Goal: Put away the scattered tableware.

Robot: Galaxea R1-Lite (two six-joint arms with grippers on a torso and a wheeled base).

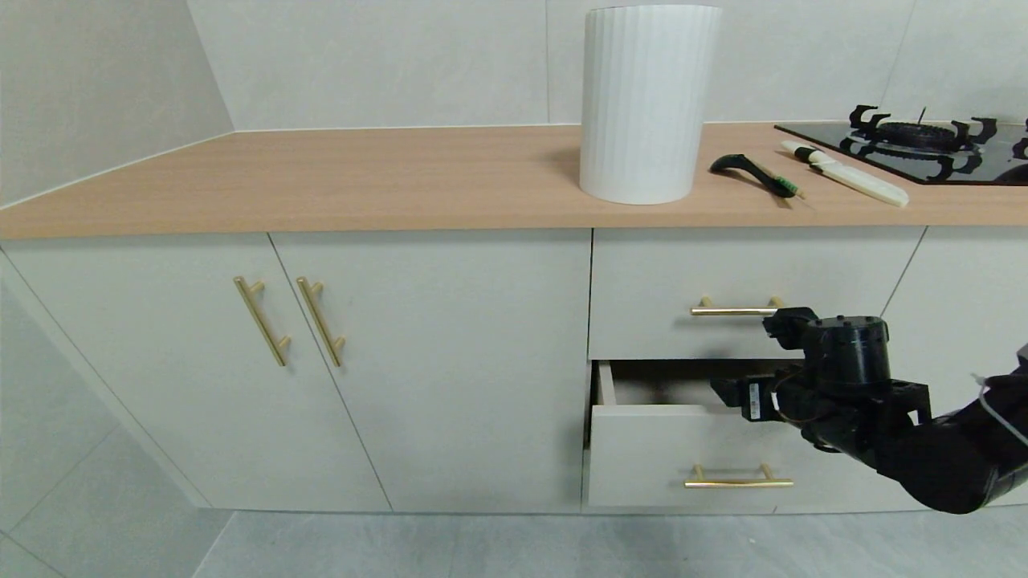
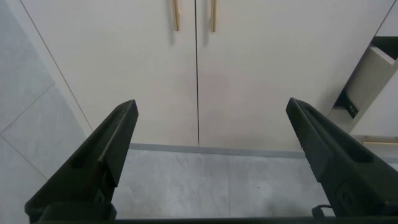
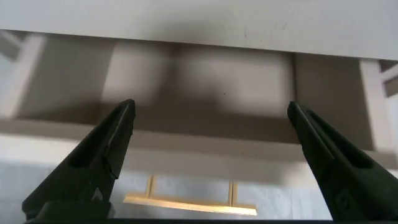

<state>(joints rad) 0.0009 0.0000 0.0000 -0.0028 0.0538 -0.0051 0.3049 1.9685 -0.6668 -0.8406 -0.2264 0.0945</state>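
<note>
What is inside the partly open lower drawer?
The lower drawer shows only bare, shadowed inner surfaces; no tableware is visible. Its front part is hidden behind its own front panel, and the rear is covered by the upper drawer.

We count one white ribbed canister [image 1: 642, 104], one black-handled tool [image 1: 755, 174], one white knife [image 1: 851, 175], two drawers [image 1: 642, 281], two cupboard doors [image 1: 450, 361], and four gold handles [image 1: 735, 310].
</note>
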